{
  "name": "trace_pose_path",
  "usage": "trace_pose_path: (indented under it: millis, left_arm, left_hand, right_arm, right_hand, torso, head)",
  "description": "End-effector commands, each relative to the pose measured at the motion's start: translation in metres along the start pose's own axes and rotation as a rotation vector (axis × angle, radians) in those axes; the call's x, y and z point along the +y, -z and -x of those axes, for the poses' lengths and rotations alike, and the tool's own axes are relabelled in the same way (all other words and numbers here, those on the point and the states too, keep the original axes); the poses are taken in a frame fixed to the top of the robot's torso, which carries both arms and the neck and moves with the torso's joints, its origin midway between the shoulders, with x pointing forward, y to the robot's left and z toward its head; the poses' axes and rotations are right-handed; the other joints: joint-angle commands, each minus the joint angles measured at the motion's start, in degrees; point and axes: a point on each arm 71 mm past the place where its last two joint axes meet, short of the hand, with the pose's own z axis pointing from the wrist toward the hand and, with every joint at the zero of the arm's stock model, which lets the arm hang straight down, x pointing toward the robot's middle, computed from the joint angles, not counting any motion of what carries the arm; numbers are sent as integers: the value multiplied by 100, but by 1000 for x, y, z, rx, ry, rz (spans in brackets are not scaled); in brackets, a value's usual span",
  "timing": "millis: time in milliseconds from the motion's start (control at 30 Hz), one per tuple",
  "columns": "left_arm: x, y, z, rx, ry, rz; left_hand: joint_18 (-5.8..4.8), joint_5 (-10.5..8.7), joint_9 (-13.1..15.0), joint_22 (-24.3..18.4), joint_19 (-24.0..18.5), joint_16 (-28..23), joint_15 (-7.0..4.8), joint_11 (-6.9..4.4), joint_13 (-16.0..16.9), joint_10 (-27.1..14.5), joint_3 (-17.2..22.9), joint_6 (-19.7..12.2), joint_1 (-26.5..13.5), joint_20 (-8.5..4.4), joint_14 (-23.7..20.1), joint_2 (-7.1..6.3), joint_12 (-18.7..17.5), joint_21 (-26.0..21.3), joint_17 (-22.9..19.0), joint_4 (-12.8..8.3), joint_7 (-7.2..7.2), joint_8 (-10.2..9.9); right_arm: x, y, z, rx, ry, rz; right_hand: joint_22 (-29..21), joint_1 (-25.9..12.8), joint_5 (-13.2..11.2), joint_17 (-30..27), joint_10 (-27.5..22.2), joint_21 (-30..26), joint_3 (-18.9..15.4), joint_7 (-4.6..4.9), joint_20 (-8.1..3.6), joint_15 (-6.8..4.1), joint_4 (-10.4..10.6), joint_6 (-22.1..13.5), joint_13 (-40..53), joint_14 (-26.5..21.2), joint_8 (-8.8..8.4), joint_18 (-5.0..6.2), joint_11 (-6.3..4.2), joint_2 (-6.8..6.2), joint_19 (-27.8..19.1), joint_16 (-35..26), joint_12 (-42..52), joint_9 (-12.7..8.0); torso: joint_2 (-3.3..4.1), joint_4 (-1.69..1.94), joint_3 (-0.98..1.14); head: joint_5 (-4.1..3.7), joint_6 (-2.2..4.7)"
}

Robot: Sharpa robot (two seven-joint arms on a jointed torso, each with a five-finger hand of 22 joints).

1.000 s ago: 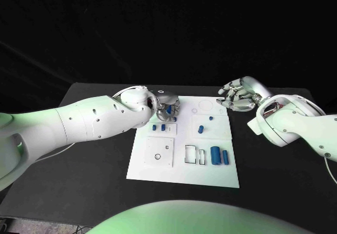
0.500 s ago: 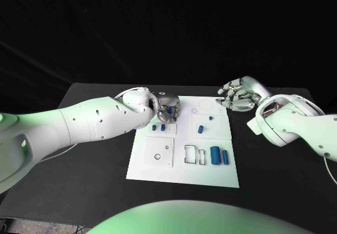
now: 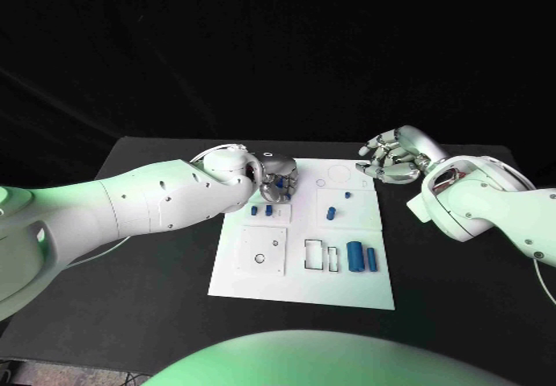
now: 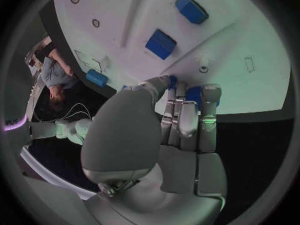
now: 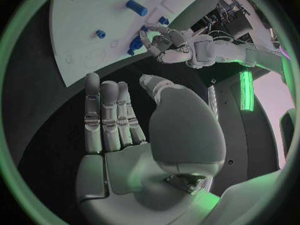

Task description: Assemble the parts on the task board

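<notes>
The white task board [image 3: 301,277] lies in the middle of the black table. My left hand [image 3: 275,178] hovers over its far left corner and is just closing on a small blue part [image 4: 193,93] between thumb and fingers. Two short blue parts [image 3: 262,211] lie just nearer than that hand, and in the left wrist view they are blue blocks [image 4: 160,43]. A blue pin [image 3: 332,213] and a tiny blue part [image 3: 348,195] sit mid-board. Two blue cylinders [image 3: 362,257] lie at the right. My right hand [image 3: 394,158] hangs off the board's far right corner, fingers apart and holding nothing [image 5: 119,120].
Empty recesses [image 3: 317,254] and a square panel with a hole [image 3: 262,249] mark the board's near half. Circular outlines [image 3: 340,172] are at its far edge. Black table [image 3: 151,241] surrounds the board on all sides.
My left hand has edged slightly to the right over the board's far left corner, just closing on the blue part. The right hand has not moved.
</notes>
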Motion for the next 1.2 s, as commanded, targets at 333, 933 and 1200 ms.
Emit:
trace_pose_path:
  millis: [333, 933, 1200]
  left_arm:
    - [2, 0, 0, -35, 36, -4]
    - [15, 27, 10, -113, 166, -12]
    - [33, 46, 12, -117, 183, 27]
  left_hand:
    - [-153, -262, -34, 603, 168, 244, -12, -28, -3, 471, 502, 304, 64, -23, 275, 163, -371, 564, 264, -565, 34, -99]
    - [-167, -277, -67, 615, 159, 283, 15, 3, 37, 581, 657, 355, -153, -1, 303, 136, -558, 785, 274, -804, 67, -195]
    - [-163, -276, -67, 609, 136, 277, 19, 0, 49, 610, 647, 374, -209, 6, 293, 113, -583, 785, 243, -832, 63, -202]
  right_arm:
    - [1, 0, -1, 4, 3, 6]
    - [0, 0, -2, 6, 3, 1]
    - [-2, 0, -2, 5, 3, -3]
  right_hand:
    - [-24, -38, 14, -61, -22, -50, 37, 44, 28, 7, -16, 12, -38, -67, 28, 110, 11, 2, -36, -87, -34, 9]
    - [-42, -40, 43, -96, -17, -81, 48, 46, 31, 11, -25, 12, -69, -95, 31, 109, 14, 1, -43, -140, -48, 11]
    - [-42, -40, 43, -96, -17, -81, 48, 46, 31, 11, -25, 12, -69, -95, 31, 109, 14, 1, -43, -140, -48, 11]
  torso:
    - [-5, -4, -3]
    - [-23, 25, -21]
    - [-26, 37, -30]
  head:
    - [2, 0]
    - [8, 0]
    - [-2, 0]
